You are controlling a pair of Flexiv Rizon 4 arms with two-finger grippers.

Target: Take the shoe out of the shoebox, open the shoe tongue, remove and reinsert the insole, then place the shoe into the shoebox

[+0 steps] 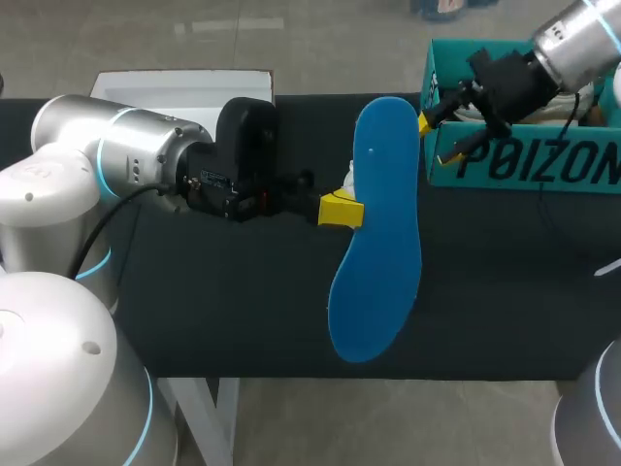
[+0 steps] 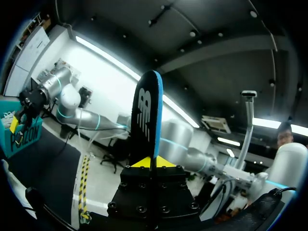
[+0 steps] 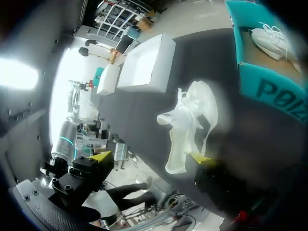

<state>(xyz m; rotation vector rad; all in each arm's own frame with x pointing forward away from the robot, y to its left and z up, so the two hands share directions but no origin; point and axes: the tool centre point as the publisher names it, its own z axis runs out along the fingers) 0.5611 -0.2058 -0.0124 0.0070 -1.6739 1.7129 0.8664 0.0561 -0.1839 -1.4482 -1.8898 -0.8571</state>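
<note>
Blue foam insole (image 1: 376,228) clamped in left gripper (image 1: 340,209) above black desk (image 1: 233,291); narrow pinch may slip. White shoe (image 3: 192,120) loose on desk, right gripper (image 1: 434,139) fingers apart by teal cardboard shoebox (image 1: 524,165): reinsertion could shove shoe

Blue insole (image 1: 376,233) aloft (white shoe (image 3: 192,110) beneath).

You find bold dark capital lettering (image 1: 539,163) printed across the front wall of the teal shoebox (image 1: 439,146). A white two-letter logo (image 2: 143,109) stands on the dark underside of the insole (image 2: 149,137).
</note>
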